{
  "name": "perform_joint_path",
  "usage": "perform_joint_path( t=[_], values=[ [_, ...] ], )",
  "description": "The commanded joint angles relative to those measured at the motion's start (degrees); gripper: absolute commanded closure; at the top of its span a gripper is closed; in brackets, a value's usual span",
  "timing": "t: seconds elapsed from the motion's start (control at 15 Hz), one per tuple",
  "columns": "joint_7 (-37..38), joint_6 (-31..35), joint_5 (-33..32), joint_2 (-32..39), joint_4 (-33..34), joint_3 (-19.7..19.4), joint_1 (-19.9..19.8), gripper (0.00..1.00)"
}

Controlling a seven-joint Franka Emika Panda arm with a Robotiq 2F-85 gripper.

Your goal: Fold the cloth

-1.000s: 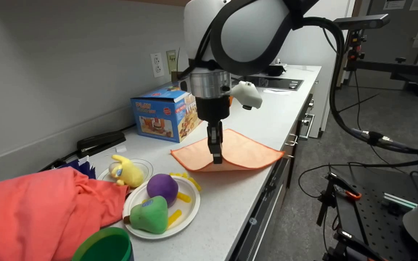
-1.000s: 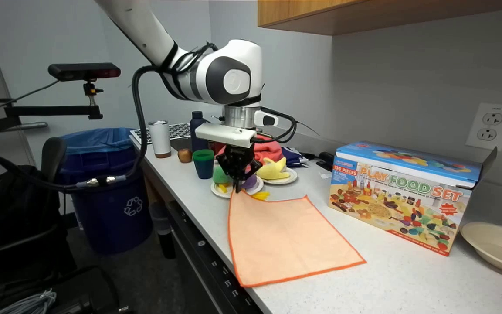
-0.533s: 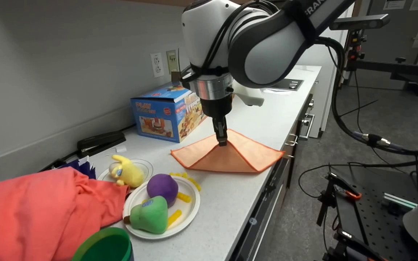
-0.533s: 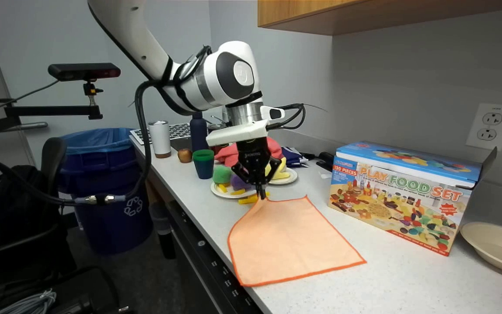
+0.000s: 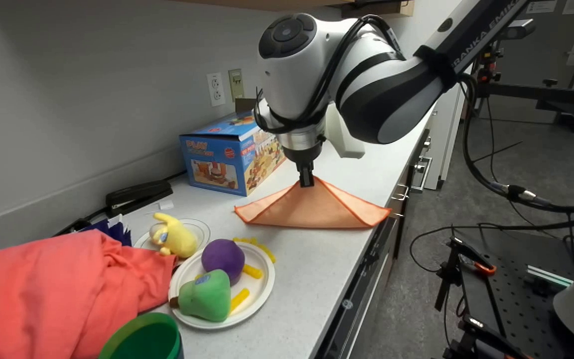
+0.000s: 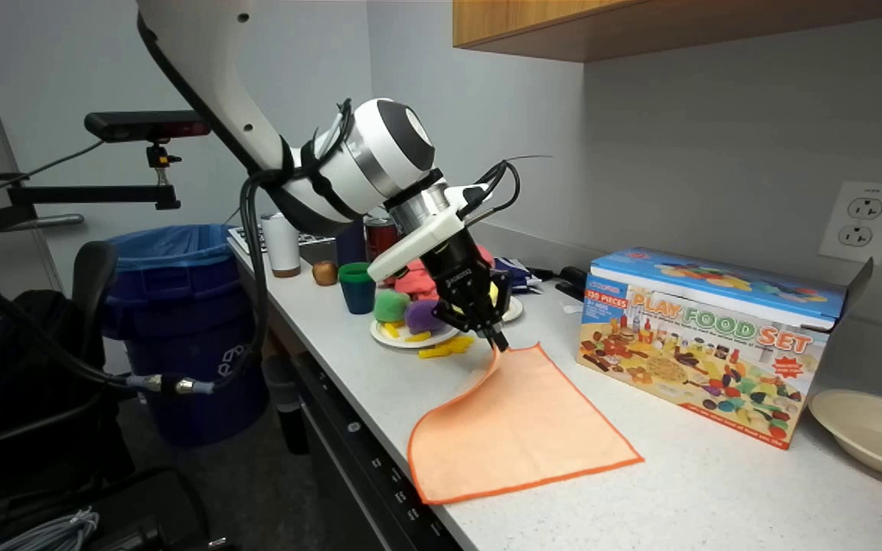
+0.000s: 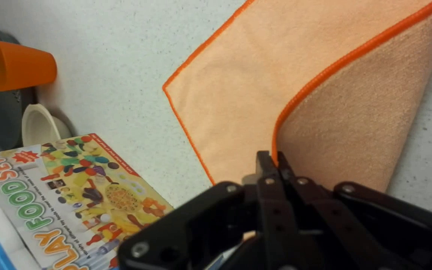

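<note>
1. While much of the peach cloth (image 6: 521, 436) lies flat on the tabletop (image 5: 292, 294), one raised corner is pinched in the gripper (image 7: 275, 159), clenched on the orange hem in the wrist view.
2. By that corner grip, we judge, one half can be drawn over while the resting fabric anchors itself by its own weight.
3. Sloping up to the gripper, the lifted flap (image 5: 312, 212) turns its underside to us in an exterior view; we read a diagonal fold, partway done, probably aimed at the opposite corner.
4. Near the cloth but apart from it, the blue play-food box (image 6: 705, 352) stands toward the wall (image 6: 724, 153), placed, we presume, to leave working room.
5. Also apart, a white plate (image 5: 254, 294) bears a purple toy (image 5: 222, 260) and a green toy pear (image 5: 205, 295); yellow pieces (image 6: 447, 346) lie between plate and cloth.
6. We expect a low release to serve best: let go high, so thin a corner may slip back or land crooked.
</note>
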Motion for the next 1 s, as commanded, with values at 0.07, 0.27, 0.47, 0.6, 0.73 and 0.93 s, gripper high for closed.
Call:
perform_joint_path(
  t=[0.07, 0.27, 0.47, 0.6, 0.73, 0.93],
  values=[
    [5.3, -1.7, 0.1, -0.7, 0.1, 0.1, 1.0, 0.99],
    [4.2, -0.1, 0.0, 0.0, 0.0, -0.1, 0.5, 0.98],
    [4.4, -0.1, 0.0, 0.0, 0.0, -0.1, 0.6, 0.98],
    [4.5, -0.1, 0.0, 0.0, 0.0, -0.1, 0.6, 0.99],
    [5.9, -1.9, -0.9, 1.4, 1.9, -1.2, 0.0, 0.99],
    [8.7, -2.9, -3.5, 2.8, 4.6, -3.7, -1.2, 0.99]
  ],
)
